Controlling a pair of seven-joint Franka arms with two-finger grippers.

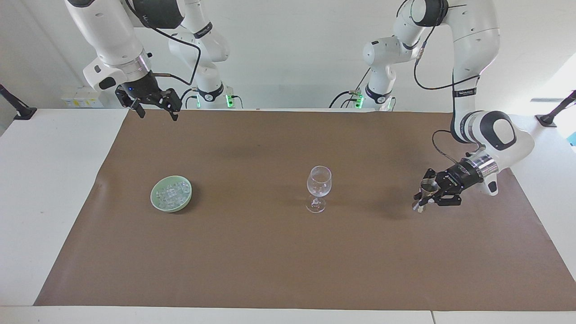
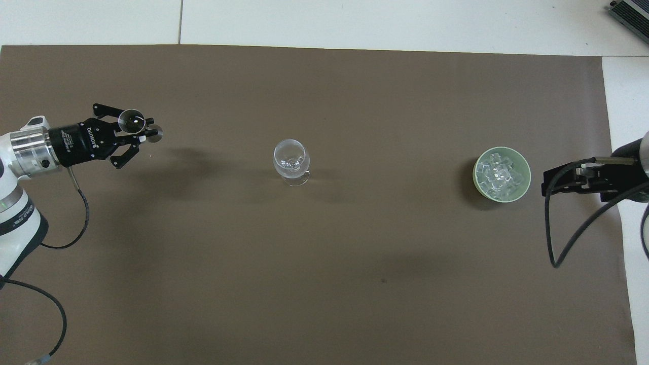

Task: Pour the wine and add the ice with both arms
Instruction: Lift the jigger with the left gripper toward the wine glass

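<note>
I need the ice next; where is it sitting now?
The ice fills the green bowl on the brown mat, toward the right arm's end, well away from the wine glass.

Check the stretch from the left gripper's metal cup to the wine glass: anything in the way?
Nothing. Between the metal cup in the left gripper and the wine glass there is only bare brown mat, plain in the overhead view.

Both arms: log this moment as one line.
left gripper: holds metal jigger above mat | right gripper: waits, open | wine glass: upright | ice: in green bowl
</note>
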